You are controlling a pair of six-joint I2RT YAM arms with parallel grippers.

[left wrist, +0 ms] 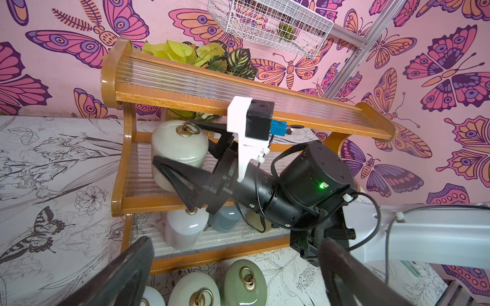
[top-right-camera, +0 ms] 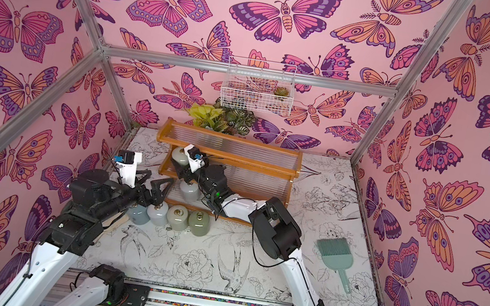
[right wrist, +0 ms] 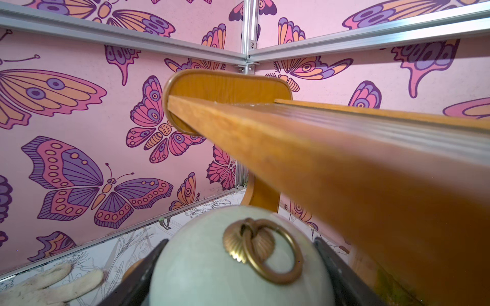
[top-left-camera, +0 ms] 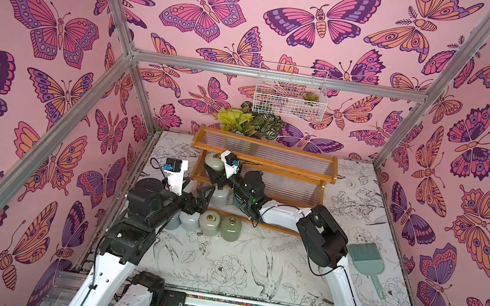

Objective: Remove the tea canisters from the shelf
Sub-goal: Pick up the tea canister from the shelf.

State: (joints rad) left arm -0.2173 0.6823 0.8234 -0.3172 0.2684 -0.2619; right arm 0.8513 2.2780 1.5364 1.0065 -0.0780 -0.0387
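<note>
the right gripper (left wrist: 175, 144) is clamping, jaws drawn in against the sides of the pale green canister (right wrist: 201, 265), which is sitting at the left end of the middle tier of the shelf (top-left-camera: 268, 164). it is reaching in from the front, presumably because the top rail (right wrist: 291, 148) is leaving little room overhead. whether the base is lifting is unclear. the left gripper (top-right-camera: 160, 180) is hanging wide open and empty over four canisters (top-left-camera: 208, 222) standing on the surface (top-left-camera: 234, 266), likely waiting clear. three more canisters (left wrist: 185, 227) are sitting on the bottom tier.
</note>
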